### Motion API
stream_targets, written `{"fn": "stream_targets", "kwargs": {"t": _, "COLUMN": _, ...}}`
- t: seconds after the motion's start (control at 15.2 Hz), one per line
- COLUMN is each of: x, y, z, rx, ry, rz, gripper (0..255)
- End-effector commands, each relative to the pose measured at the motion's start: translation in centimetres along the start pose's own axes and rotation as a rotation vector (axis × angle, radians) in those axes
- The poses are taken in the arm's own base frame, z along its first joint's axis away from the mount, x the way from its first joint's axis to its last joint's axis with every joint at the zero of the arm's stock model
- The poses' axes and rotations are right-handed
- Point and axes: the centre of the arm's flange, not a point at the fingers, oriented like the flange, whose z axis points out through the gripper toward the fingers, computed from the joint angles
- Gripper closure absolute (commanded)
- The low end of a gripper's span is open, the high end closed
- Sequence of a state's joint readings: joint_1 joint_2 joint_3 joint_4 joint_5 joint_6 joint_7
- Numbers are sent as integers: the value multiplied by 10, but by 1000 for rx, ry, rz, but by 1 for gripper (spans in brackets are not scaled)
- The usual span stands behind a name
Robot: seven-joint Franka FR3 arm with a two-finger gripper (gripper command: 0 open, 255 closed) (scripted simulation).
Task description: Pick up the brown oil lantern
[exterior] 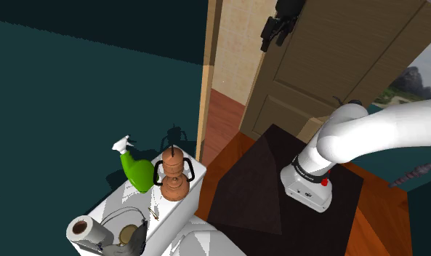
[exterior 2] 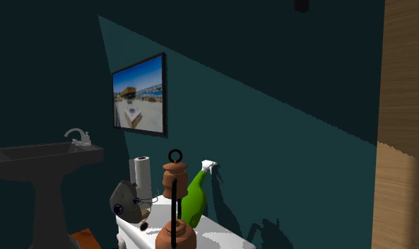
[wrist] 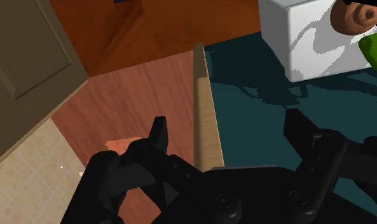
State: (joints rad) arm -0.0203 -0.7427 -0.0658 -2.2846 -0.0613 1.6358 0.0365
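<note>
Shoulder view, L to R: paper roll (exterior: 83,229) sits at the 8 o'clock end of the white toilet tank (exterior: 179,212). Green spray bottle (exterior: 137,171) stands upright just beside the brown oil lantern (exterior: 174,176), at its 9 o'clock; contact btwn the two: cannot tell. Lantern is upright on the tank lid, w/ black wire frame at its sides. Pincer (exterior: 268,36) is well apart from it, high at the lantern's 1 o'clock, near the door (exterior: 330,65). Wrist view: fingers (wrist: 158,137) spread wide, nothing btwn them.

Assessment: approach step, grasp not yet made.

Recommend:
- Bring pincer directly above lantern and descend vertically.
- Close on the narrow neck below the top.
- Turn jaws so neither sweeps the bottle at 9 o'clock.

Risk: the bulbous base will prob. tip if nudged sideways, so lift straight up.
</note>
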Motion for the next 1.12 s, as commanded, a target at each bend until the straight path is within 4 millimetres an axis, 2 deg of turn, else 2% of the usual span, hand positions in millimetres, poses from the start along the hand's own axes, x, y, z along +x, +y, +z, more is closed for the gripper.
{"fn": "stream_targets", "kwargs": {"t": 0.0, "x": 0, "y": 0, "z": 0, "rx": 0, "ry": 0, "rz": 0, "gripper": 0}}
{"fn": "stream_targets", "kwargs": {"t": 0.53, "x": 5, "y": -65, "z": 74, "rx": 53, "ry": 55, "rz": -214, "gripper": 0}}
{"fn": "stream_targets", "kwargs": {"t": 1.06, "x": -1, "y": -135, "z": 145, "rx": 106, "ry": 111, "rz": -428, "gripper": 0}}
